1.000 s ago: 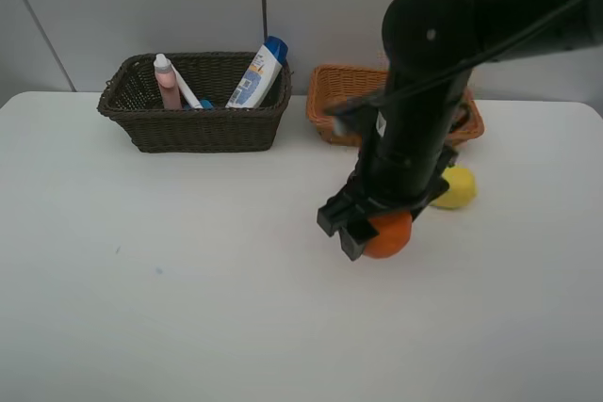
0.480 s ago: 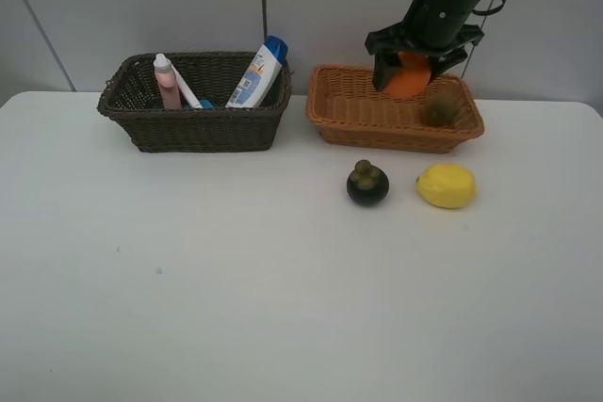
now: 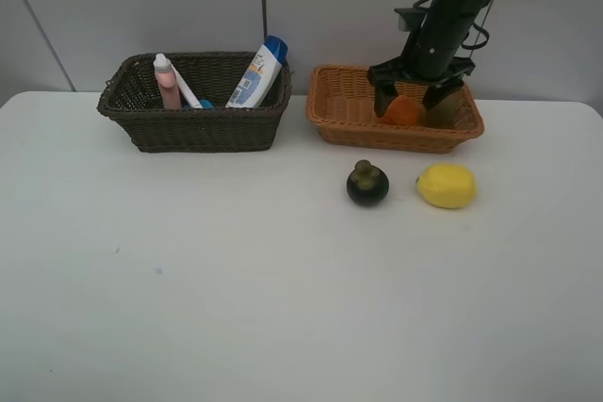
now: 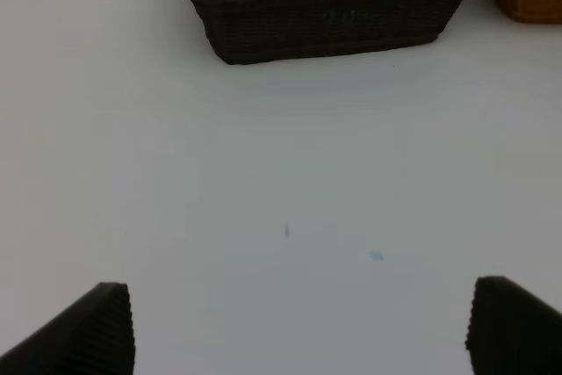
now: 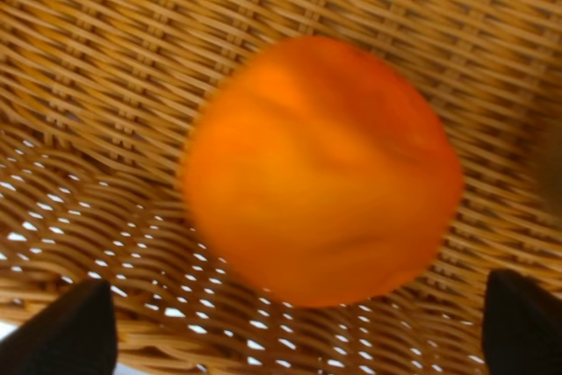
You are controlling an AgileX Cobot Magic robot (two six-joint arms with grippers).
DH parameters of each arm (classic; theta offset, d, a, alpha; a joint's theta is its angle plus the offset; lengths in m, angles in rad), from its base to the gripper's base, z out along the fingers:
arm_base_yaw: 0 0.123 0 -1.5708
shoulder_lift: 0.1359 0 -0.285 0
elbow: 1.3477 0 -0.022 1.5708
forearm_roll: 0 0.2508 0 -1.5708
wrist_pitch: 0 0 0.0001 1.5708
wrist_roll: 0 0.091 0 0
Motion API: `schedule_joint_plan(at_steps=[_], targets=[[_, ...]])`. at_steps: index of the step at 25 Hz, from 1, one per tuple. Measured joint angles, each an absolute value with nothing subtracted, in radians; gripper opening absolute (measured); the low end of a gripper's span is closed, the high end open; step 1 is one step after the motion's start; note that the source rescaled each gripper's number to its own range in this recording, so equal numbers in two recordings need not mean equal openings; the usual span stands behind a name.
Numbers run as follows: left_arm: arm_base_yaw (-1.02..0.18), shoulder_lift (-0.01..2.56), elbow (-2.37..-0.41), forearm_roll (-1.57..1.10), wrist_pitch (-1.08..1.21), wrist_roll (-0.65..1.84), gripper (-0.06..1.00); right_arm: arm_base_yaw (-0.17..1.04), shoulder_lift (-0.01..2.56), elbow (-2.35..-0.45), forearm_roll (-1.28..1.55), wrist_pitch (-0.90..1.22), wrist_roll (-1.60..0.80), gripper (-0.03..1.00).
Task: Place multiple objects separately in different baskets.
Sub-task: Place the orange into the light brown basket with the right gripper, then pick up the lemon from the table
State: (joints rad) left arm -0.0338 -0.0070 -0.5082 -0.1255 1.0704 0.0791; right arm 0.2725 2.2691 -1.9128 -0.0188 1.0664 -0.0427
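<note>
Orange [image 5: 320,169] sits in tan basket [image 3: 350,131], between right gripper's [image 3: 411,104] spread fingers [image 5: 70,329].

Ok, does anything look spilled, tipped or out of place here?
Nothing stands out. The orange lies in the tan basket between the open jaws of the right gripper; the mangosteen and lemon sit on the table, just unsorted.

Baskets: two, dark brown basket [image 3: 193,129] and light orange basket [image 3: 344,124]
Bottles: two, pink bottle [image 3: 168,84] and blue-capped white bottle [image 3: 256,72]
Pens: one, white pen [image 3: 187,91]
Fruits: four — orange [image 3: 402,111], kiwi [image 3: 450,112], mangosteen [image 3: 366,184], lemon [image 3: 447,185]
</note>
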Motion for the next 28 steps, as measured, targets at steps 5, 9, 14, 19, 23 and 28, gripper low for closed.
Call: schedule_joint_plan(at_steps=[5, 9, 14, 19, 23, 28], targets=[[-0.034, -0.007, -0.508, -0.125, 1.070, 0.079, 0.99, 0.272, 2.262, -1.913, -0.015, 1.136, -0.091, 0.97], [-0.034, -0.007, -0.508, -0.125, 1.070, 0.079, 0.99, 0.272, 2.203, -1.909, -0.011, 1.209, -0.247, 0.97], [-0.034, -0.007, -0.508, -0.125, 1.070, 0.079, 0.99, 0.275, 2.044, -1.790, -0.008, 1.213, -0.499, 0.97], [-0.034, -0.007, -0.508, -0.125, 1.070, 0.079, 0.99, 0.275, 1.860, -1.505, -0.011, 1.213, -0.622, 0.97], [-0.034, -0.007, -0.508, -0.125, 1.070, 0.079, 0.99, 0.275, 1.755, -1.257, 0.012, 1.222, -0.737, 0.97], [-0.034, -0.007, -0.508, -0.125, 1.070, 0.079, 0.99, 0.275, 1.733, -1.104, 0.015, 1.086, -0.812, 0.97]])
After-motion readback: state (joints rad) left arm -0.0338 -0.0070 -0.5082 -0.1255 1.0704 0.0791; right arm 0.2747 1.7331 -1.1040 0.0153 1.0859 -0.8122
